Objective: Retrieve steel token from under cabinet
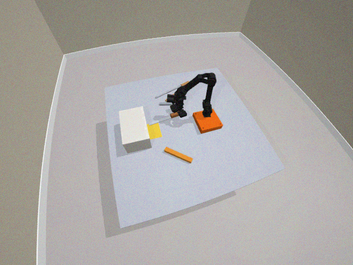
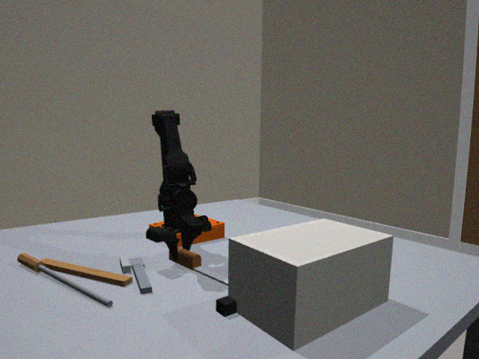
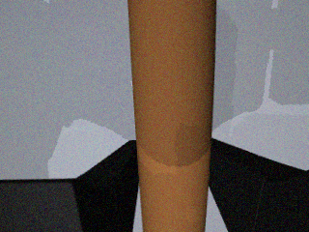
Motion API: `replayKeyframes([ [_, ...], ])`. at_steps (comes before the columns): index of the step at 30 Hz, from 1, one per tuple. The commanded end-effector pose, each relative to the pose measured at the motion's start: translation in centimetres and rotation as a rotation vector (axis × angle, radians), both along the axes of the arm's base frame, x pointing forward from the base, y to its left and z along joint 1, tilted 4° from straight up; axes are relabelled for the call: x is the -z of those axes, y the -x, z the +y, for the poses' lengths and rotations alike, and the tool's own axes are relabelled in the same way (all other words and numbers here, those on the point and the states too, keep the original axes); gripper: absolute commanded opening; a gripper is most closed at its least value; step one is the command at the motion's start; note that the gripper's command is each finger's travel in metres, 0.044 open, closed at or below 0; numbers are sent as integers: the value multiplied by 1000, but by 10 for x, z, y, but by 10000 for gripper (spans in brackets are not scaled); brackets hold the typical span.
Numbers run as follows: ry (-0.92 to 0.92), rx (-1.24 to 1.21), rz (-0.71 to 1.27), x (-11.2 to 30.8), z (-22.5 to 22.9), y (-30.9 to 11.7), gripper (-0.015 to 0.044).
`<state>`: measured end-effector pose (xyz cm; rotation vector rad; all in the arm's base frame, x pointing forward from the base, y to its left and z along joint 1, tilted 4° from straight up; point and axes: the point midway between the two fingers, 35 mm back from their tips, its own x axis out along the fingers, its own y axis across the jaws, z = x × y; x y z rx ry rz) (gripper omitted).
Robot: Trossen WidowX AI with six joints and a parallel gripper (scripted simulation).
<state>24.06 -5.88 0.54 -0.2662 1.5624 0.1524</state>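
My gripper (image 1: pixel 177 114) (image 2: pixel 180 253) (image 3: pixel 169 147) is shut on the brown wooden handle (image 1: pixel 173 115) (image 2: pixel 190 258) (image 3: pixel 173 72) of a thin-rod tool, low over the table. Its thin grey rod (image 1: pixel 164 120) (image 2: pixel 210 277) points toward the cabinet (image 1: pixel 132 123) (image 2: pixel 266 286). In the top view the rod's far end shows by the cabinet's front edge, at a corner of the yellow marked area (image 1: pixel 155 131); in the exterior view the cabinet hides it. Whether the tool touches the table is unclear. The steel token is not visible; the vent slots are not visible either.
A wooden-handled thicker rod (image 1: pixel 168 91) (image 2: pixel 73 285), a wooden stick (image 2: pixel 87 272) and grey pieces (image 1: pixel 164 104) (image 2: pixel 141 279) lie beside the arm. A small black block (image 2: pixel 225 306) is by the cabinet's side. An orange bar (image 1: pixel 178 155) lies on the opposite side.
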Motion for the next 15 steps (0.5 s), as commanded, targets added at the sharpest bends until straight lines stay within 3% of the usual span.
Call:
replayKeyframes([
  [1,2,1,-1,0,0,0,52],
  [3,2,1,-1,0,0,0,0],
  [15,1,2,1,0,3,-10,0],
])
